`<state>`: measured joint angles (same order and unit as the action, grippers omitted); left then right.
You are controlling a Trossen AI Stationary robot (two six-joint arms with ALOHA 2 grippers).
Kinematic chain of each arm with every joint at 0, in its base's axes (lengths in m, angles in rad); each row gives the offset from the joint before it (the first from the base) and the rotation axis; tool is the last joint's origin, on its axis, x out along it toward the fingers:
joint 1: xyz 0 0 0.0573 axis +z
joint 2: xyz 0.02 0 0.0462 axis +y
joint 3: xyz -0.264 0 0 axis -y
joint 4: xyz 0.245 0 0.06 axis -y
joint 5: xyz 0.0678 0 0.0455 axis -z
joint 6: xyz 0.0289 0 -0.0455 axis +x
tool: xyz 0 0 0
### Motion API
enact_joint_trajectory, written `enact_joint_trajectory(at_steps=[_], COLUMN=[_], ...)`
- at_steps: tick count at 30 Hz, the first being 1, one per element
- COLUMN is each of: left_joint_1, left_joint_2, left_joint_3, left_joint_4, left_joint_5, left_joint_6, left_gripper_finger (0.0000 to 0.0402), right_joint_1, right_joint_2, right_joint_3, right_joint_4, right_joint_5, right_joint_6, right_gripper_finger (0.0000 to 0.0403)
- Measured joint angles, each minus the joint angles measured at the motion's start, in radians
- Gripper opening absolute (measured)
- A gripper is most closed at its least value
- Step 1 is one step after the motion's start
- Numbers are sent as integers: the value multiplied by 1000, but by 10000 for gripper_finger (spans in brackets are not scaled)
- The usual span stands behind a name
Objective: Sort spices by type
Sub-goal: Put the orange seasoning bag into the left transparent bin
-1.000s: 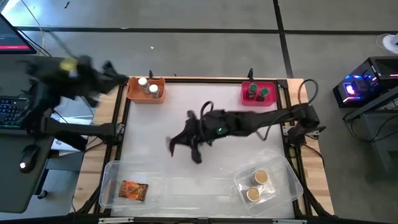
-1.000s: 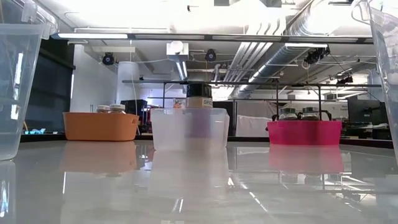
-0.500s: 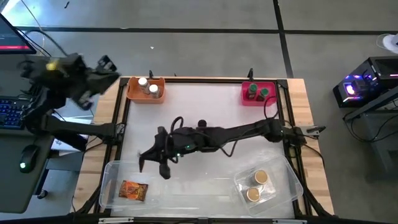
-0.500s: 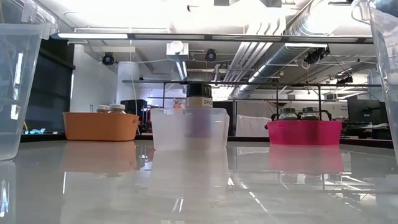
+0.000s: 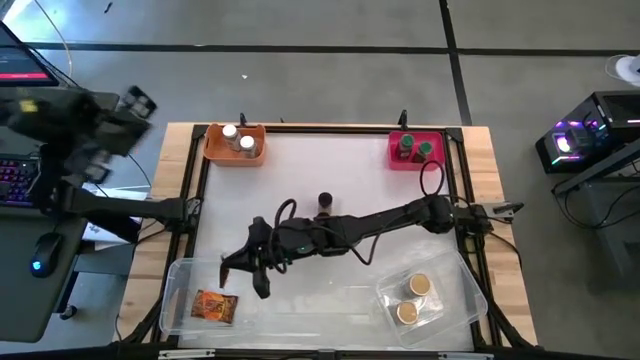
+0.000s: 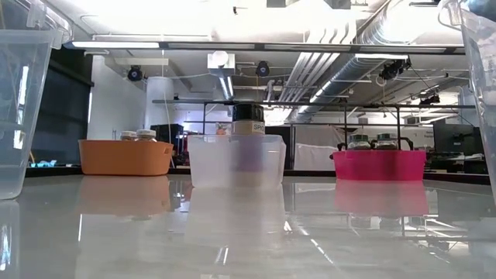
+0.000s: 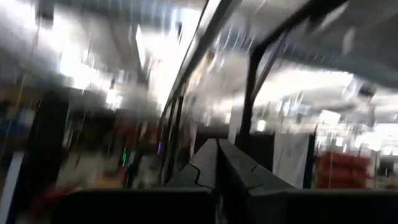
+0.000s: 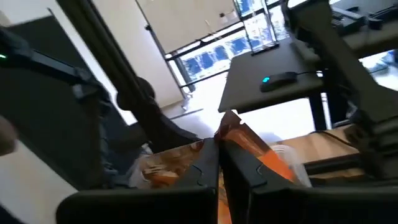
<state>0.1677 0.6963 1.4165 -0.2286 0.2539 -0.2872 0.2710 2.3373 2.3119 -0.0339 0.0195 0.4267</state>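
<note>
My right gripper (image 5: 232,266) reaches across the table, level, just over the far rim of the left clear tray (image 5: 180,272). It is shut on an orange-brown packet (image 8: 252,149). Another packet (image 5: 214,305) lies flat in that tray. A black-lidded jar (image 5: 325,203) stands upright mid-table. Two white-lidded jars (image 5: 237,140) stand in the orange bin (image 5: 212,146), two green-lidded jars (image 5: 414,149) in the pink bin (image 5: 397,160), and two tan-lidded jars (image 5: 412,298) in the right clear tray (image 5: 462,275). My left gripper (image 7: 217,152) is shut on nothing, beyond the table's far left corner. My right gripper pinches the packet between its two shut fingers (image 8: 205,165). A corner of the packet (image 8: 231,119) sticks out past the fingertips, and the rest spreads to one side of them. The fingers point level toward the table's left edge. The packet is lifted clear.
A desk with a keyboard and a mouse (image 5: 40,265) stands past the table's left edge, under my left arm (image 5: 85,115). In the low view a clear tub (image 6: 236,160) stands in front of the black-lidded jar (image 6: 248,118). Bare white table lies between the bins.
My right gripper has swung from mid-table toward the left and near edges, sinking and rolling a little, and has reached the left clear tray. My left gripper has drawn back from the orange bin, off past the table's left edge, tipping upward.
</note>
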Motion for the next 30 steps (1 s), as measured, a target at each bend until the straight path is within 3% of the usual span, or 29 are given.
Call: enact_joint_trajectory(at_steps=[6, 10, 12, 16, 22, 26, 28, 30], left_joint_1=[0, -1, 12, 42, -15, -96, -158, -227], left_joint_2=[92, 204, 292, 527, 817, 701, 640, 574], left_joint_3=[-5, 2, 67, 382, 943, 787, 726, 674], left_joint_4=[-204, -72, -16, -144, -553, -588, -735, -831], left_joint_5=[-1, -8, -22, 89, 318, 474, 453, 345], left_joint_6=[36, 36, 37, 83, 219, 153, 163, 186], left_gripper_finger=[10, 56, 85, 136, 174, 176, 173, 170], right_joint_1=[0, 1, 1, 2, 4, 7, 7, 7], right_joint_2=[-21, -75, -101, -138, -176, -200, -226, -255], right_joint_3=[0, 0, 0, 0, 0, -2, -2, -2], right_joint_4=[-14, -76, -117, -186, -278, -352, -383, -397], right_joint_5=[-27, -56, -56, -55, -41, -26, -22, -28], right_joint_6=[-81, -140, -167, -208, -252, -294, -309, -314], right_gripper_finger=[0, 0, 0, 0, 0, 0, 0, 0])
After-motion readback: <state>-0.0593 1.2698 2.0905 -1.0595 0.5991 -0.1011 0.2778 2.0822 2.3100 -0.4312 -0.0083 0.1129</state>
